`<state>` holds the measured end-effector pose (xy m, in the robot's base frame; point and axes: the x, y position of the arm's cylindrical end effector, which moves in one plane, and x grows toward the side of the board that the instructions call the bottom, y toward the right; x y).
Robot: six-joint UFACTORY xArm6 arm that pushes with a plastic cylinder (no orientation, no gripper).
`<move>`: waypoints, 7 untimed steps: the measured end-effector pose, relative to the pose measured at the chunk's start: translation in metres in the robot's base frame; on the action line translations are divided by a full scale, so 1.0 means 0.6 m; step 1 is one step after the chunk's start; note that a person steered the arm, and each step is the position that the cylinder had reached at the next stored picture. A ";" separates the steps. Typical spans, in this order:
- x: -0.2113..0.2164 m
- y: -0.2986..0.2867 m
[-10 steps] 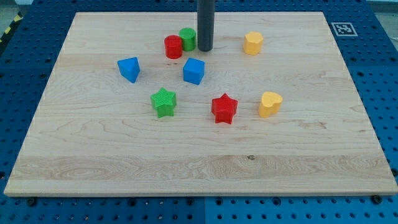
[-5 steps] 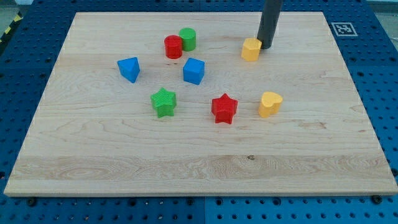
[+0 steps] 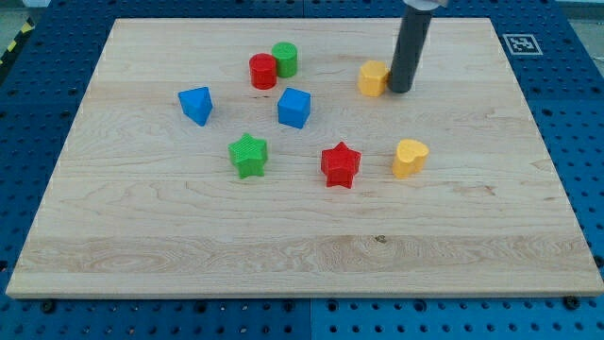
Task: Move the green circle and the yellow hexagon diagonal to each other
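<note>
My tip — a bare rod grasping nothing — touches the yellow hexagon on its right side; the green circle sits well to the left, against the red circle.

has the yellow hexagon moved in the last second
Yes. The yellow hexagon has slid toward the view's left and slightly down, closer to the green circle, with my tip against its right side.

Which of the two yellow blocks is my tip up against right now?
The yellow hexagon near the view's top; my tip is against its right side. The yellow heart sits apart, lower.
</note>
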<state>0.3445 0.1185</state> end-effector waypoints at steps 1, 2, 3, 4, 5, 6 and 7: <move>-0.006 -0.034; -0.043 -0.033; -0.073 -0.031; -0.072 -0.031; -0.070 -0.054; -0.070 -0.084; -0.070 -0.089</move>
<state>0.3024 0.0652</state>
